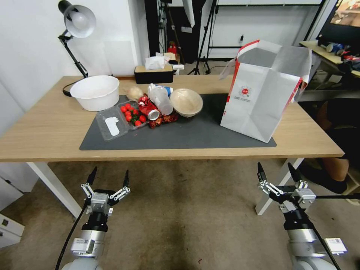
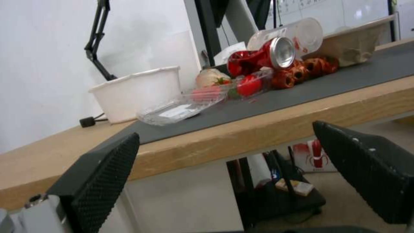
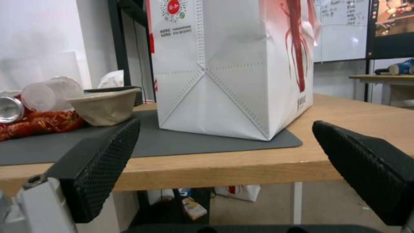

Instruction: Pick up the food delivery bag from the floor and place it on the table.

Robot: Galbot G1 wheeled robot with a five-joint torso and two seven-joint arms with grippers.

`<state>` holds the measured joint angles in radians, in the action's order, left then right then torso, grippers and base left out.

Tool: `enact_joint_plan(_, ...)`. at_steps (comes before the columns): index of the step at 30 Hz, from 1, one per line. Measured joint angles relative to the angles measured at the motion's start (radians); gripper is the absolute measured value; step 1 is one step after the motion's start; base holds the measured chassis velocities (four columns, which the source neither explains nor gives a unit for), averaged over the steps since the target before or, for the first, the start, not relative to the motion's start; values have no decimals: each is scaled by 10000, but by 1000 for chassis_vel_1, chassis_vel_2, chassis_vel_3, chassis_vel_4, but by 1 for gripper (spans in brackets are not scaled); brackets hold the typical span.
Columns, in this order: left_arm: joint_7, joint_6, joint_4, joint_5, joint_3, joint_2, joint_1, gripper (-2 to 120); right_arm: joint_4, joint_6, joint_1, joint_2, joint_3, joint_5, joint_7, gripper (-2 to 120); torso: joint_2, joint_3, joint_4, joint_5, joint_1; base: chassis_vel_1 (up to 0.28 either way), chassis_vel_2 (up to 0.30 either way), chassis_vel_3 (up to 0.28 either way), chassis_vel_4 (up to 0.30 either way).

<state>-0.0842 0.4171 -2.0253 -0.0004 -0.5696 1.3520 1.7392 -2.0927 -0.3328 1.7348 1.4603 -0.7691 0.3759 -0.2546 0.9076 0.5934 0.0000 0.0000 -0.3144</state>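
Two silver-and-black arms are seen at the lower left and lower right of the head view. Each gripper, left gripper (image 1: 108, 177) and right gripper (image 1: 278, 170), is fitted with black pointed fingers (image 2: 103, 171) with dimpled pads, white linkages and black cables.

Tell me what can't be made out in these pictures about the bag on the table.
- Inside of the food delivery bag: head view shows foil lining at the mouth; its walls hide any contents.
- Bag's top and handles: cut off by the right wrist view's upper edge.
- Small print under the round logo: too small to read.
- Bag's far side: hidden by the bag itself.
- Table right rear corner: hidden behind the bag, head view.
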Motion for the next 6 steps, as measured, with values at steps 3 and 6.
enact_joint_plan(3, 0, 3, -2, 0, 0, 0, 0, 100, -3, 3, 0, 0, 0, 2, 0, 100, 0, 0, 0, -1, 0, 0, 0, 0, 0)
enact_joint_plan(6, 0, 4, -3, 0, 1, 0, 0, 100, -5, 5, 0, 0, 0, 4, 0, 100, 0, 0, 0, 0, 0, 0, 0, 0, 0)
